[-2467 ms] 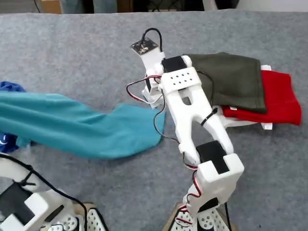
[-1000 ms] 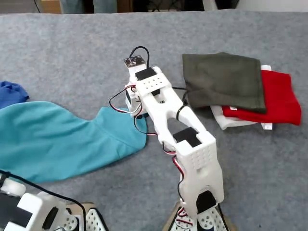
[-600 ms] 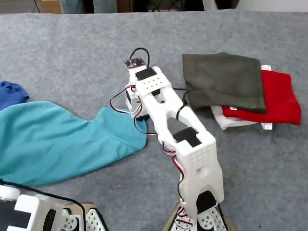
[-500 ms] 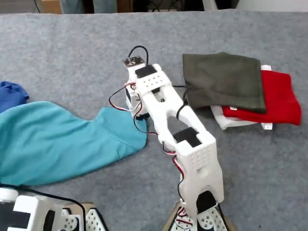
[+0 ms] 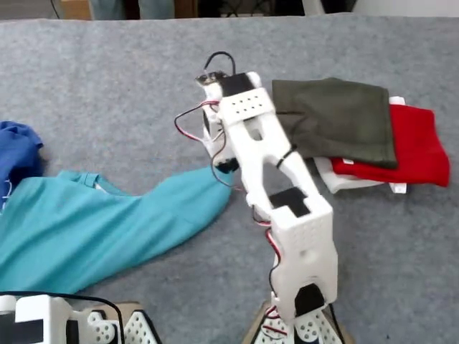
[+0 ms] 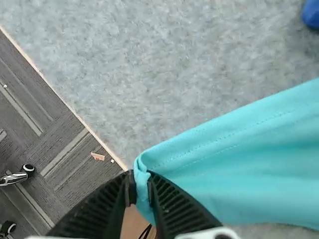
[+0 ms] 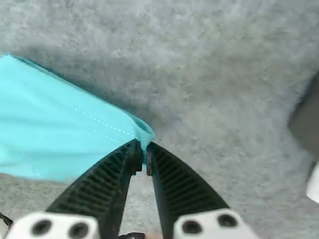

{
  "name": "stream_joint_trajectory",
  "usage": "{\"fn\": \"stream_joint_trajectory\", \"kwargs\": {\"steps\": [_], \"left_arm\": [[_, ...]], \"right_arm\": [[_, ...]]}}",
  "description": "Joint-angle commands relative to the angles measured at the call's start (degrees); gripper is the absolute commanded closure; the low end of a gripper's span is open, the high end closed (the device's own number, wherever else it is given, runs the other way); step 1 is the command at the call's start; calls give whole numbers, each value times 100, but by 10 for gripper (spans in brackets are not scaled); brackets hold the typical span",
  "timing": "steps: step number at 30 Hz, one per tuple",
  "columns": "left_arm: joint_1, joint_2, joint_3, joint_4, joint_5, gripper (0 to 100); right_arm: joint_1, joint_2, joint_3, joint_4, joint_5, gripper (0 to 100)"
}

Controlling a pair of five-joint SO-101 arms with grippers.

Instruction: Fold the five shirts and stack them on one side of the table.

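Observation:
A teal shirt (image 5: 107,229) lies stretched across the near left of the grey table, its collar facing up. My right gripper (image 7: 142,154) is shut on one corner of the teal shirt (image 7: 50,134), just above the cloth-covered table. That corner sits under the white right arm (image 5: 265,158) near the table's middle. My left gripper (image 6: 141,186) is shut on another edge of the teal shirt (image 6: 249,159), beside the table's near edge. A blue shirt (image 5: 14,150) lies bunched at the far left. Folded olive (image 5: 337,118), red (image 5: 416,147) and white (image 5: 344,178) shirts are stacked at the right.
The left arm's base (image 5: 29,326) is at the near left corner. The table edge and dark floor (image 6: 50,149) lie close to the left gripper. Bare grey table (image 5: 107,79) stretches across the back left and middle.
The right arm has barely moved, and the teal shirt's corner is in about the same place. The shirt's left end has shifted toward the near edge, showing the collar and more of the blue shirt.

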Motion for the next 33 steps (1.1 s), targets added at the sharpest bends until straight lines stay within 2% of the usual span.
{"fn": "stream_joint_trajectory", "kwargs": {"steps": [1,6,10,13,21,24,26,29,32,33], "left_arm": [[-154,-149,110,123,-677,971],[-321,-158,268,607,-1591,966],[-382,-158,233,642,-1837,966],[-382,-211,127,686,-2048,965],[-409,-211,-778,695,-2048,769],[-409,-211,-1341,730,-2022,761],[-374,-211,-1807,1064,-1802,789],[4,-167,-2738,2391,-1090,823],[954,-149,-3670,4070,105,823],[1385,-149,-3732,4105,738,826]], "right_arm": [[255,-787,295,62,176,982],[695,-1376,1235,-9,651,982],[1240,-1815,2053,-343,1037,982],[1389,-2035,2756,-738,1389,982],[1116,-2281,4251,-2796,1407,982],[1125,-2167,4673,-3719,1187,982],[1116,-2026,4875,-4141,1099,982],[1108,-1727,5042,-4607,914,982],[1143,-1516,5007,-4774,800,982],[1143,-1525,4989,-4782,800,982]]}}
